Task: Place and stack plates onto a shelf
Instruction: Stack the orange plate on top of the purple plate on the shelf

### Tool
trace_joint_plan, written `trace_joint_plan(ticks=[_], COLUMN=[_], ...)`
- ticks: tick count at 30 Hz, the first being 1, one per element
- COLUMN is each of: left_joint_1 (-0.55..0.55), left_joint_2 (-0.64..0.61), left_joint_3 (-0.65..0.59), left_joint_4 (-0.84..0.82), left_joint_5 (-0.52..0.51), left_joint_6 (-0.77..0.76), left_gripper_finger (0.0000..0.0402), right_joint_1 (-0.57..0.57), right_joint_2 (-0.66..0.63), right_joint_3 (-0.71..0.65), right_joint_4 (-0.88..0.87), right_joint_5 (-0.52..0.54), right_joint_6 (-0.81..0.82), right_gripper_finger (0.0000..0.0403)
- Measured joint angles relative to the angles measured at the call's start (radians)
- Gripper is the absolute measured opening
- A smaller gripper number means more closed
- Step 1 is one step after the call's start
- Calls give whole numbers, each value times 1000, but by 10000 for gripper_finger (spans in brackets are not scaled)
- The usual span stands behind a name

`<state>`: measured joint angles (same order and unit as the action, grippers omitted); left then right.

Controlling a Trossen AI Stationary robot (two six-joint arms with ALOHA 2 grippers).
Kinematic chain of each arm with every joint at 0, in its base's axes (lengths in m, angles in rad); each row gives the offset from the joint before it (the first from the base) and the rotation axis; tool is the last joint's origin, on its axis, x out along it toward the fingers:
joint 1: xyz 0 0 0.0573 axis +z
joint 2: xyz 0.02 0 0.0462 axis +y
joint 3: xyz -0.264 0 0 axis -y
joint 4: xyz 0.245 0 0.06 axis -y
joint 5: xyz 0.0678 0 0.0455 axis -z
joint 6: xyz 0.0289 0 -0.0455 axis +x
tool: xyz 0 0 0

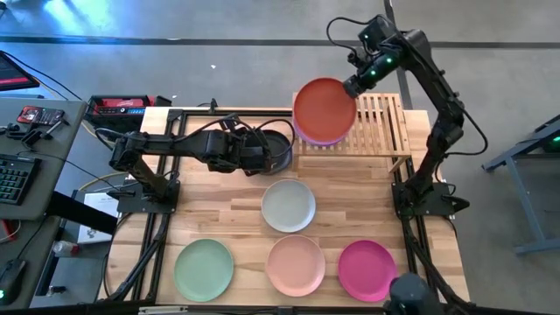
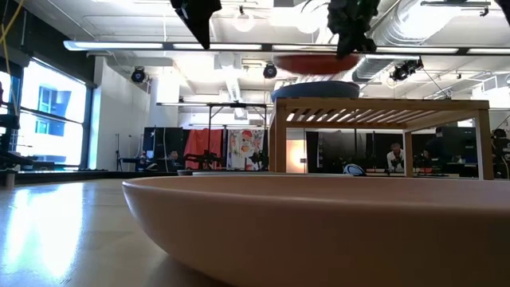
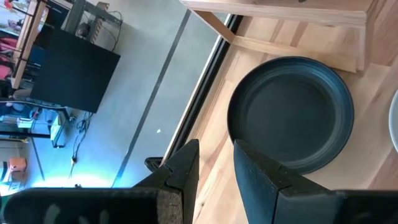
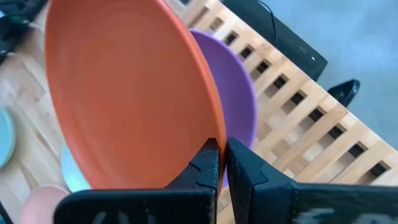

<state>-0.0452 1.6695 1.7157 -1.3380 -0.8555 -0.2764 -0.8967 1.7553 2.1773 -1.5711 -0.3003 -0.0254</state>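
Jaws of the right gripper [image 4: 222,163] are clenched on the rust-orange plate [image 1: 324,109], held above the purple plate [image 4: 239,115] on the shelf [image 1: 385,122] at 12 o'clock; lowering and release are judged next, left gripper [image 3: 214,165] parted beside the black plate [image 3: 291,112].

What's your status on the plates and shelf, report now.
Right gripper shut on orange plate, above purple plate on shelf. Left gripper fingers open by black plate. Nothing in the way.

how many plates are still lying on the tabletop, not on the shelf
5: black plate at the left hand, off-white plate mid-table, then mint plate, peach plate and magenta plate along the near edge. Others may be hidden beneath the arms.
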Motion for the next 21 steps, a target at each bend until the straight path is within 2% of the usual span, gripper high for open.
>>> trace_joint_plan(ticks=[18,21], left_joint_1=[0,0], left_joint_2=[0,0], left_joint_3=[0,0], left_joint_4=[0,0], left_joint_5=[0,0], left_joint_6=[0,1], left_gripper_finger=[90,90], right_joint_1=[0,0], right_joint_2=[105,106], right_joint_3=[0,0], right_joint_4=[0,0], right_joint_5=[23,58], right_joint_6=[29,29], right_gripper_finger=[0,0])
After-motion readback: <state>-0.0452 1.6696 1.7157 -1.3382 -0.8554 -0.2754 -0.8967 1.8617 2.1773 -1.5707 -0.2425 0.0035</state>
